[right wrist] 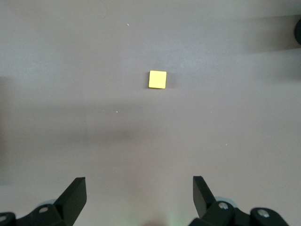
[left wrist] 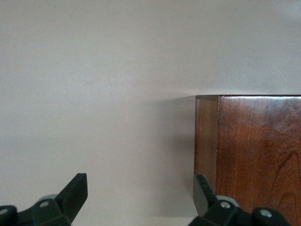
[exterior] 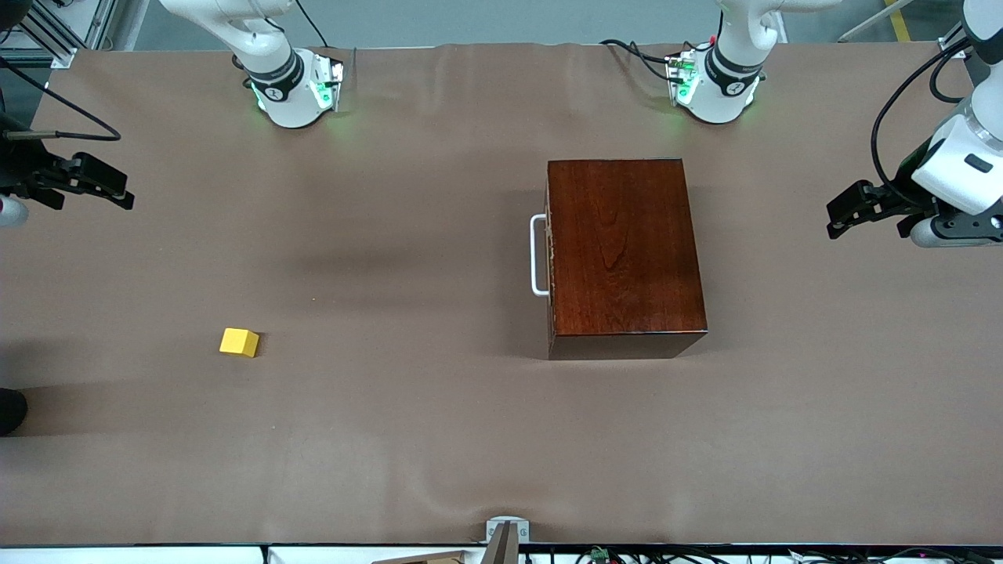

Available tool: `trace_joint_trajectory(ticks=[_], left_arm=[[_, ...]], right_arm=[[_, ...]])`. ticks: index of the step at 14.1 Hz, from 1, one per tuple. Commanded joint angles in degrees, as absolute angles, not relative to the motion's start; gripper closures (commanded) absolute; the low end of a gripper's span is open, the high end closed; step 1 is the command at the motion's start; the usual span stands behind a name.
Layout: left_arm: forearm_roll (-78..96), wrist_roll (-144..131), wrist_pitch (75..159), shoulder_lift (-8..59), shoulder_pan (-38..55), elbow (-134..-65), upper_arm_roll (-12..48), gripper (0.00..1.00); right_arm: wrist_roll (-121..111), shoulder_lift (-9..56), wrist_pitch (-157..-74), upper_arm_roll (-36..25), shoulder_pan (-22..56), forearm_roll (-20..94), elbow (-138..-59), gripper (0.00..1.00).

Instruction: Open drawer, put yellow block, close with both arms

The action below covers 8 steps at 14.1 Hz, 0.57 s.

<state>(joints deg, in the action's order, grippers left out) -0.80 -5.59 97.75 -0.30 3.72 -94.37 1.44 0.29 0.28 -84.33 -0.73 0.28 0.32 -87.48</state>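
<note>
Drawer (exterior: 550,254) shut; handle (exterior: 538,255) at box's 9 o'clock. Left gripper (left wrist: 139,197), right gripper (right wrist: 139,197): jaws wide, empty. Hook handle squarely, pull straight.

You see only the drawer's (exterior: 551,254) front edge and handle (exterior: 538,255); its tray is hidden. Both arms (exterior: 952,168) run off frame.

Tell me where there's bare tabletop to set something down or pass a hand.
Widest bare patch: between the yellow block and the drawer's handle. Also free: the strip from the wooden box down to the table edge nearest the front camera. Tightest: around the handle, and beside the box where the left gripper hovers.
</note>
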Motion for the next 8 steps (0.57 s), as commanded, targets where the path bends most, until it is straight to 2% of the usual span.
trace_joint_trajectory(ticks=[1,8], left_arm=[[-0.2,-5.5,97.2,-0.2,2.7,-93.4,2.2,0.0],[0.0,-5.4,97.1,-0.2,2.7,-93.3,2.2,0.0]], right_arm=[[0.5,0.4,-83.9,-0.6,0.1,-0.4,-86.7,0.0],[0.4,0.4,-83.9,-0.6,0.2,-0.4,-86.7,0.0]])
